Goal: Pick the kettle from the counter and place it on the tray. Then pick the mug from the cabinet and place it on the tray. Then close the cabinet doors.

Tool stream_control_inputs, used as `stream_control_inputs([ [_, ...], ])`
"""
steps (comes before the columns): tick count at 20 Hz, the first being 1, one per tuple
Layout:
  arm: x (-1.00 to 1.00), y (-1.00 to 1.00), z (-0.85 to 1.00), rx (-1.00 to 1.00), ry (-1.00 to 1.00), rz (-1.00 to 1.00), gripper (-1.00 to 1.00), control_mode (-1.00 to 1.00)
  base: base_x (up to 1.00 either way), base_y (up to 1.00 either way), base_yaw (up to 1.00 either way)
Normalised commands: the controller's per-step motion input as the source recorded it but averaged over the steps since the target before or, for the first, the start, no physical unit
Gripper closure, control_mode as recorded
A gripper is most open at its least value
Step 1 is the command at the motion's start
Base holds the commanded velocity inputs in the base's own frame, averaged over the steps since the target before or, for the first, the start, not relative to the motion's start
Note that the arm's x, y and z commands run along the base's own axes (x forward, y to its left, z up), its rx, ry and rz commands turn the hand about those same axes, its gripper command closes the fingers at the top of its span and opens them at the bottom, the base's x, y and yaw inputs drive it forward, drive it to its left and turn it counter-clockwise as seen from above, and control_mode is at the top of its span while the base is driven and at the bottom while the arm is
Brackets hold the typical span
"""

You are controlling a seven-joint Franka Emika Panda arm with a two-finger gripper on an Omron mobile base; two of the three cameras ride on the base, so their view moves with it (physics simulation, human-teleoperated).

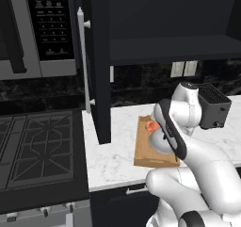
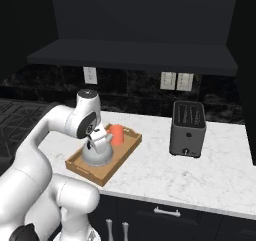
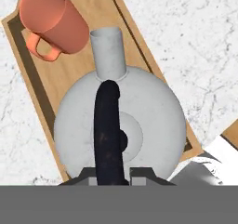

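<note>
Closest to the hand camera, the gripper (image 3: pixel 113 179) has its jaws drawn narrow around the near end of the black arched handle of the grey kettle (image 3: pixel 139 125), which hangs directly below the jaws just above the wooden tray (image 3: pixel 56 83). From left to right in the hand view, the orange-red mug (image 3: pixel 53 21) stands at the tray's far left corner, just beside the kettle's spout, then white marble counter (image 3: pixel 195 42) stretches away. In the left base view, an open dark cabinet door (image 1: pixel 96 66) hangs left of the tray, and a toaster (image 2: pixel 187 129) stands well to the right.
</note>
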Motion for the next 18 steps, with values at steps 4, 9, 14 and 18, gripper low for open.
stream_control_inputs([
  [4,0.32,0.14,-0.17,0.00,0.04,0.00,1.00,-1.00,0.00,0.00,0.00],
  [9,0.33,0.00,-0.23,0.01,0.04,0.00,1.00,-1.00,0.00,0.00,0.00],
  [14,0.20,0.00,-0.26,0.02,0.05,0.00,1.00,-1.00,0.00,0.00,0.00],
  [18,0.09,0.00,-0.20,0.07,0.06,0.00,1.00,-1.00,0.00,0.00,0.00],
])
